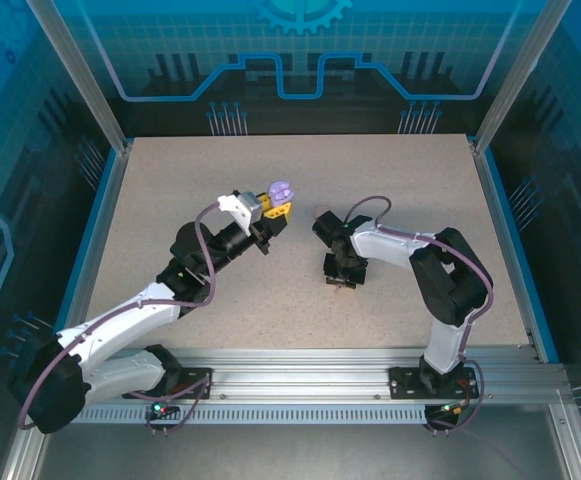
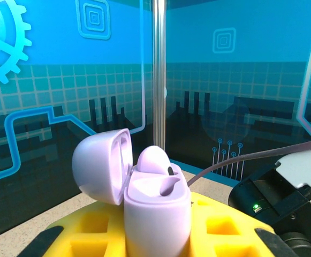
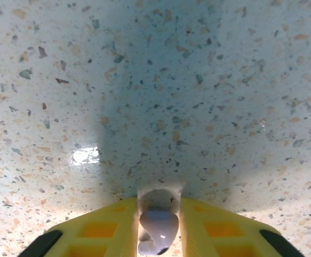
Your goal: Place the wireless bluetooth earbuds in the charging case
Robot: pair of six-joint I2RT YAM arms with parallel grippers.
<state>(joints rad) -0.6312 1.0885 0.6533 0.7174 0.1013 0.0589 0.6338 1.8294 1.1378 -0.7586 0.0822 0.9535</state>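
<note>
Over speckled table (image 3: 198,80), earbud (image 3: 156,227) sits between right jaws.

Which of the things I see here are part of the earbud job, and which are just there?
Part of the job:
- lilac charging case, lid open, gripped by the left end effector
- seated earbud inside it
- lilac earbud between the right end effector's closing fingers

Just there:
- speckled table
- blue enclosure walls
- metal rail

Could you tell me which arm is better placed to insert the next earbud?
Right: the right gripper is closing on a lilac earbud; the left gripper is occupied holding the open lilac case.
</note>
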